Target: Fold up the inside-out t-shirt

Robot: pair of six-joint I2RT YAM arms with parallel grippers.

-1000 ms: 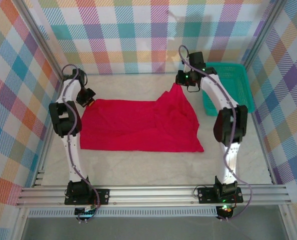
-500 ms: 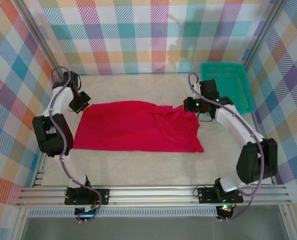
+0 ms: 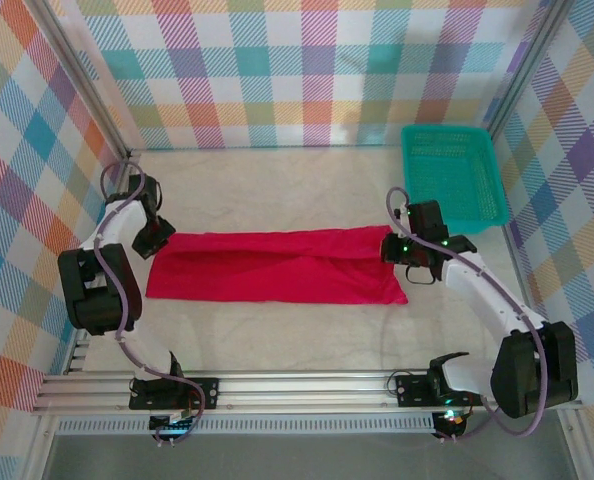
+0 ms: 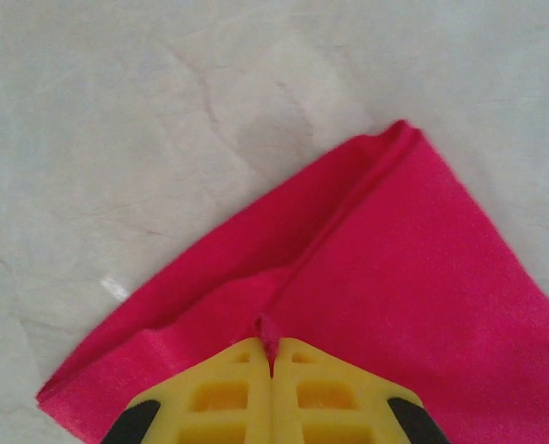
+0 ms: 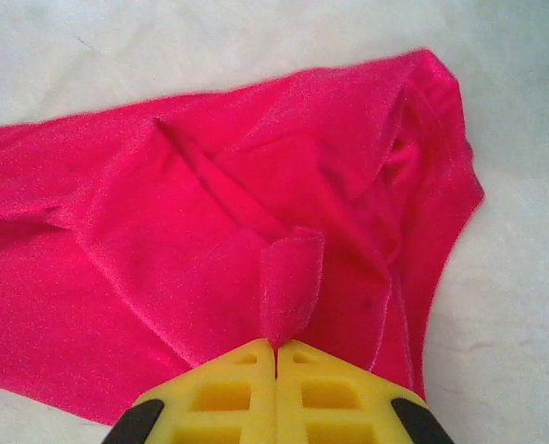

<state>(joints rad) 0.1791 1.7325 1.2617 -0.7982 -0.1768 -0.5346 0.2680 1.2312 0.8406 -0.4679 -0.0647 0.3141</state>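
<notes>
My left fingers and right fingers clench t-shirt edges; thin pinches could slip, skewing my fold.

In the top view the left gripper sits at the shirt's left end and the right gripper at its right end. Each wrist covers the place where its jaws close, so the grip cannot be made out there. In the left wrist view the shirt runs off the right and bottom edges. In the right wrist view it runs off the left and bottom edges. Both wrist views cut the yellow fingers at the bottom edge, and the cloth pinched between them shows at their tips.
</notes>
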